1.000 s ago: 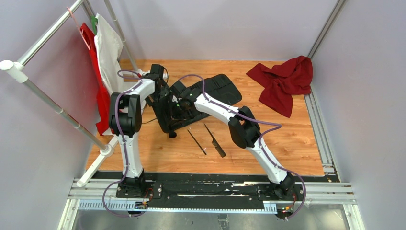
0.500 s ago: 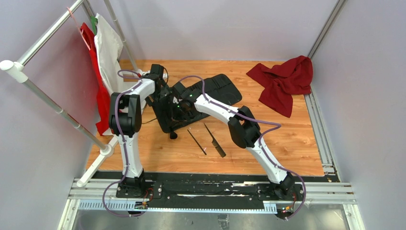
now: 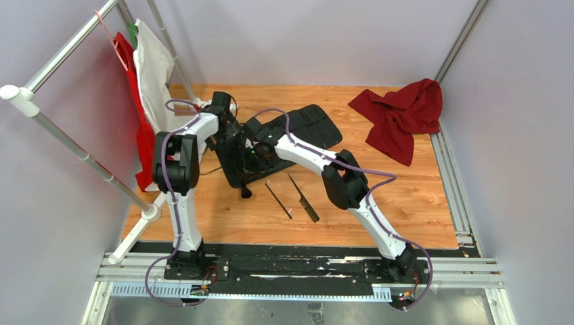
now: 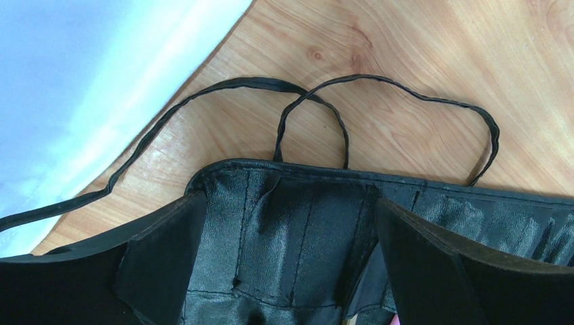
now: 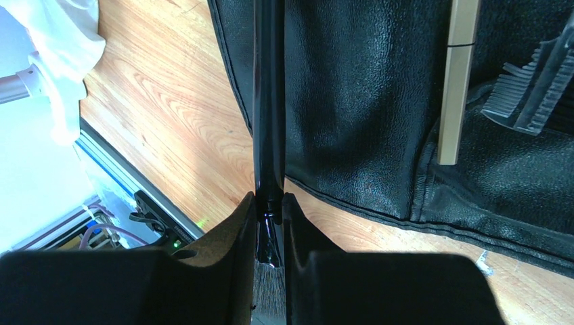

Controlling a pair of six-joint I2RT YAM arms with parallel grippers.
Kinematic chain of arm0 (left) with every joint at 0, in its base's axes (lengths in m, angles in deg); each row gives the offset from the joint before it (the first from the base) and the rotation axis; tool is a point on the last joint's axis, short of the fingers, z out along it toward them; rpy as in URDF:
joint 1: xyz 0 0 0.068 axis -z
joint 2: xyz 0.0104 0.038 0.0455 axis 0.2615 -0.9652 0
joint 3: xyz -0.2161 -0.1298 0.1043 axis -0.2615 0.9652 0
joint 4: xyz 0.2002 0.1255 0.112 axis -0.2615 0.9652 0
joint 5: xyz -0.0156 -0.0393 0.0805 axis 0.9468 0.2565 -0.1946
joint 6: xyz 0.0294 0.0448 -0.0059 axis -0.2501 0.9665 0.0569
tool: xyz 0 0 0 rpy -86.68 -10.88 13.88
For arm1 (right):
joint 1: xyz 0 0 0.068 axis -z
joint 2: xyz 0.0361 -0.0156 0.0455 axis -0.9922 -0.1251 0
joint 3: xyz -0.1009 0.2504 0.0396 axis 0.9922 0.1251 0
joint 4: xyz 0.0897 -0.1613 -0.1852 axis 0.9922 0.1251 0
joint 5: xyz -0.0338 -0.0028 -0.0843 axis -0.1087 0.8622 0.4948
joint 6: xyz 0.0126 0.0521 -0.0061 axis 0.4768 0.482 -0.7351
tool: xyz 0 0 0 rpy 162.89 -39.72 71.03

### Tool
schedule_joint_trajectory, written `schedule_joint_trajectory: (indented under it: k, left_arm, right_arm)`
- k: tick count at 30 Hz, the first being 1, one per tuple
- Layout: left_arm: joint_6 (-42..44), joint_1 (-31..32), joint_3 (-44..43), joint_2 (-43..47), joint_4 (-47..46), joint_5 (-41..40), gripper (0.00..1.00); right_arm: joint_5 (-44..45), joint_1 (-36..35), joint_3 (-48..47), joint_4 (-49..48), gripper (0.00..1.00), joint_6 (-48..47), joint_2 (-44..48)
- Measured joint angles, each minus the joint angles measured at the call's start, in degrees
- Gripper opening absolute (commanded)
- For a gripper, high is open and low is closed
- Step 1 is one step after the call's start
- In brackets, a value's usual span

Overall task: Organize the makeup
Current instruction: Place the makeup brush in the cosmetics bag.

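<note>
My right gripper (image 5: 269, 223) is shut on a slim black makeup brush (image 5: 269, 101), held near its ferrule with the bristles between my fingers. The handle points over the left edge of the black roll-up case (image 5: 359, 101). A tan-handled brush (image 5: 457, 88) and a small comb brush (image 5: 535, 88) sit in the case's slots. My left gripper (image 4: 290, 203) is open, its fingers (image 4: 162, 250) spread over the case's end (image 4: 291, 230). In the top view, a loose black brush (image 3: 277, 200) and a thin black comb (image 3: 303, 198) lie on the wooden table near the case (image 3: 308, 125).
The case's thin black ties (image 4: 379, 88) loop on the wood beyond its end. A round black brush head (image 3: 245, 193) sits at the case's near edge. A red cloth (image 3: 403, 115) lies back right. A clothes rack (image 3: 74, 142) with a white garment (image 3: 152, 71) stands at the left.
My right arm has edged slightly toward the front with the black brush in its grip. The left arm, loose brush and comb have hardly moved.
</note>
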Motion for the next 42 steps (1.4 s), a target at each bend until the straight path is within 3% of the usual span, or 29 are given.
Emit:
schedule_joint_trajectory:
  k: [42]
  left_arm:
    - [1.6,0.5,9.9,5.6,-10.9,5.6,0.98]
  right_arm:
    - [-1.6,1.8,0.8,-0.8,0.01,-1.5,0.0]
